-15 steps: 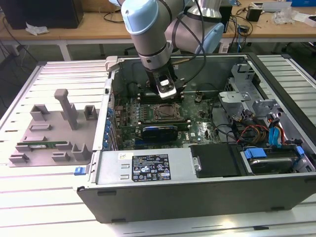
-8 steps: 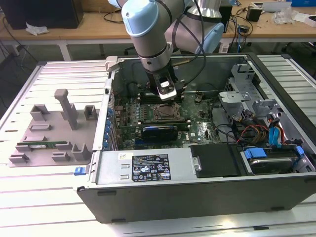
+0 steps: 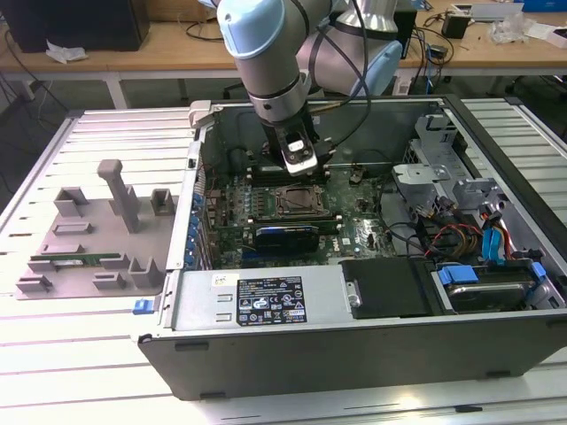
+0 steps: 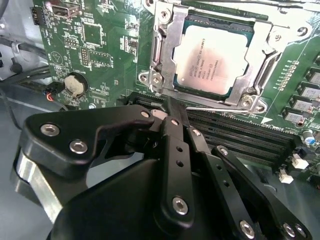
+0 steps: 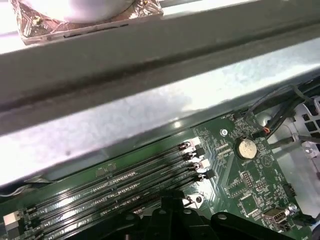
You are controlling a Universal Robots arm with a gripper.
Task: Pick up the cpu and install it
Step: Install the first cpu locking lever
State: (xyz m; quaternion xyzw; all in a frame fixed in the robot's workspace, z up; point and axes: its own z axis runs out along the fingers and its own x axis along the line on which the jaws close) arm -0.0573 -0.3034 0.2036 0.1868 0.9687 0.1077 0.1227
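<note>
- The cpu sits flat in its socket frame on the green motherboard, silver top up
- The end effector hangs just beside the socket, over the memory slots, fingers pressed together, holding nothing
- The open computer case rests on the surface

A ribbed metal table carries an open computer case and a grey fixture tray
</note>
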